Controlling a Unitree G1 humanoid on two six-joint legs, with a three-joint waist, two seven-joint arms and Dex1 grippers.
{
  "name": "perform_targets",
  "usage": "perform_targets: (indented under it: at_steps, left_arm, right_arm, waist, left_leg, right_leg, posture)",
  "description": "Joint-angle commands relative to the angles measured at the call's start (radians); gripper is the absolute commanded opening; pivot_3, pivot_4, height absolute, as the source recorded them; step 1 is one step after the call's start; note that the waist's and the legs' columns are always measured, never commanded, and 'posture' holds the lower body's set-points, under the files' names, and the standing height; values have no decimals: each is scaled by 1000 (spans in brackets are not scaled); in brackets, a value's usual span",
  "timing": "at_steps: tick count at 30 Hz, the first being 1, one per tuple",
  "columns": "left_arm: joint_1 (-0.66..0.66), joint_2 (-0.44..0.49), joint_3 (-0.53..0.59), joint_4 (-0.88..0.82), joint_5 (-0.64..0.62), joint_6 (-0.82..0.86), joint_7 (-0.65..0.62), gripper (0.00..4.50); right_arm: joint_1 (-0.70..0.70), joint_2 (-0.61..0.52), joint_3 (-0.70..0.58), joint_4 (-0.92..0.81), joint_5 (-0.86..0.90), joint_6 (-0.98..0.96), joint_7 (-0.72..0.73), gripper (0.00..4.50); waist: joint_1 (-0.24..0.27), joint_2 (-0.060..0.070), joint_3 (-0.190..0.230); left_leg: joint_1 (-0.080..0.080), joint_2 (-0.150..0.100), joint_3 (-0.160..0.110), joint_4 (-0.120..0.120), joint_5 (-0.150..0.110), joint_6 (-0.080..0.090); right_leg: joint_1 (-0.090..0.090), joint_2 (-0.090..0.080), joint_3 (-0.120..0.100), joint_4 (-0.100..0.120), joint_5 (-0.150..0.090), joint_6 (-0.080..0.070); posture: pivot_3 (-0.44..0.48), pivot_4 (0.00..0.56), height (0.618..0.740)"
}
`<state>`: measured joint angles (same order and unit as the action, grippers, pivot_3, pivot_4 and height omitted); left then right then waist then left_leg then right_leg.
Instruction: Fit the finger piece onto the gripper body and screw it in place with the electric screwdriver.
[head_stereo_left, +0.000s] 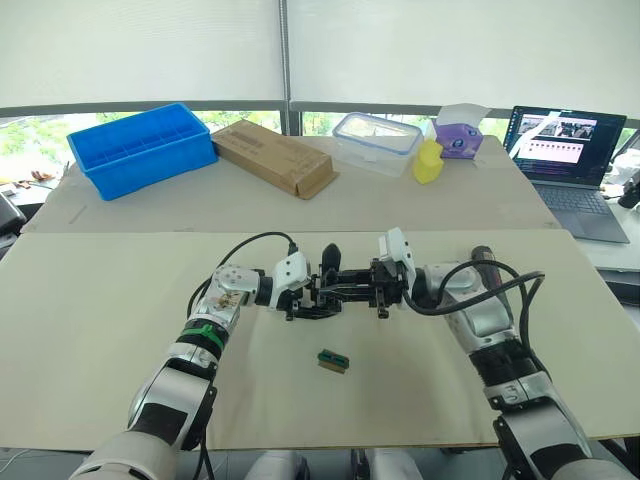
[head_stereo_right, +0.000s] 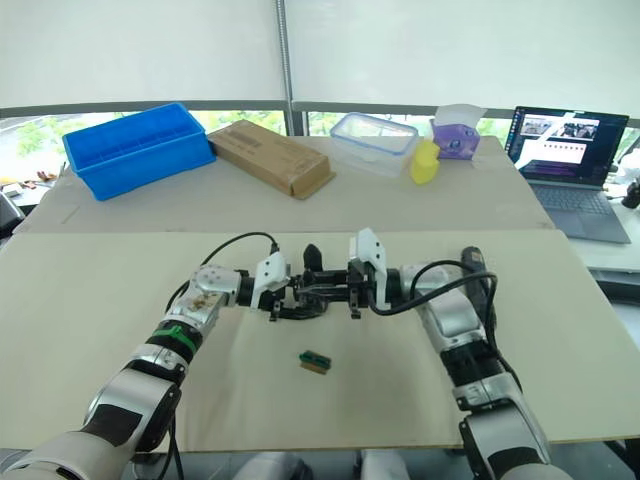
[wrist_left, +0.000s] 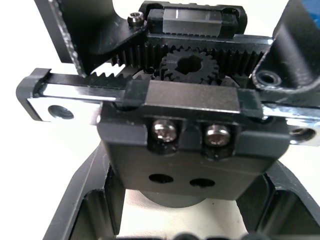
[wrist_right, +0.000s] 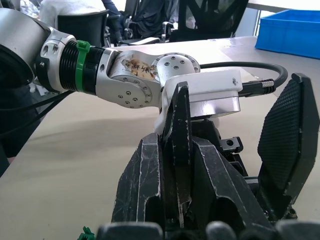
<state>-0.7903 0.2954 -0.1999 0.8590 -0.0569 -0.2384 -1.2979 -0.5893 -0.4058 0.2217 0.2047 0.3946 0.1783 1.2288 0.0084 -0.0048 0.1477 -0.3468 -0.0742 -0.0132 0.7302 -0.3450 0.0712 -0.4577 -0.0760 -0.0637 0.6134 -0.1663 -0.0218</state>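
Observation:
The gripper body (head_stereo_left: 322, 291) hangs just above the table's middle, its one pointed finger (head_stereo_left: 330, 256) sticking up. My left gripper (head_stereo_left: 303, 292) is shut on it; the left wrist view shows its rack, pinion and two screws (wrist_left: 185, 132) close up between my fingers (wrist_left: 82, 205). My right gripper (head_stereo_left: 378, 290) meets it from the other side. It is shut on the thin black finger piece (wrist_right: 181, 145), which stands against the body. A dark cylinder with a reddish end, apparently the electric screwdriver (head_stereo_left: 483, 257), lies behind my right forearm.
A small green-and-brown block (head_stereo_left: 333, 360) lies on the table in front of the grippers. At the back stand a blue bin (head_stereo_left: 140, 148), a cardboard box (head_stereo_left: 272, 155), a clear container (head_stereo_left: 375, 140), a yellow object (head_stereo_left: 428, 162), a purple box (head_stereo_left: 458, 138) and a laptop (head_stereo_left: 570, 160).

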Motion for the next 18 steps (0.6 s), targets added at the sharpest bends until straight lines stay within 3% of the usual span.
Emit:
perform_targets:
  at_steps: [1,4,6,11,18]
  left_arm:
    - [-20,3,24,-47,-26,-8,-8,2342]
    - [-28,-1,23,-34,-24,-13,-6,2342]
    - [-32,-6,23,-26,-23,-16,-6,2342]
    - [-38,-19,22,-17,-23,-20,-8,2342]
    - [-48,-28,22,1,-18,-13,-8,2342]
  right_arm:
    - [56,-33,40,36,-65,62,-7,331]
    - [10,-41,-2,-6,-17,85,3,331]
    - [-19,-57,-34,-65,21,101,19,1369]
    - [-48,-144,-95,-241,101,224,28,3034]
    - [19,-327,-139,-411,113,338,20,3072]
  waist:
    - [0,0,0]
    - [1,0,0]
    - [4,0,0]
    - [4,0,1]
    - [10,-1,1]
  left_leg:
    - [0,0,0,0,0,0]
    - [-1,0,0,0,0,0]
    - [-2,0,0,0,0,0]
    - [-9,0,0,1,0,0]
    - [-10,0,0,2,0,1]
  right_leg:
    - [0,0,0,0,0,0]
    - [0,0,0,0,0,0]
    - [-1,0,0,0,0,0]
    - [-7,0,-1,-1,0,0]
    - [-7,-1,-1,-1,0,0]
  posture:
    - [0,150,740]
    - [0,150,740]
    - [0,150,740]
    - [0,150,740]
    - [0,150,740]
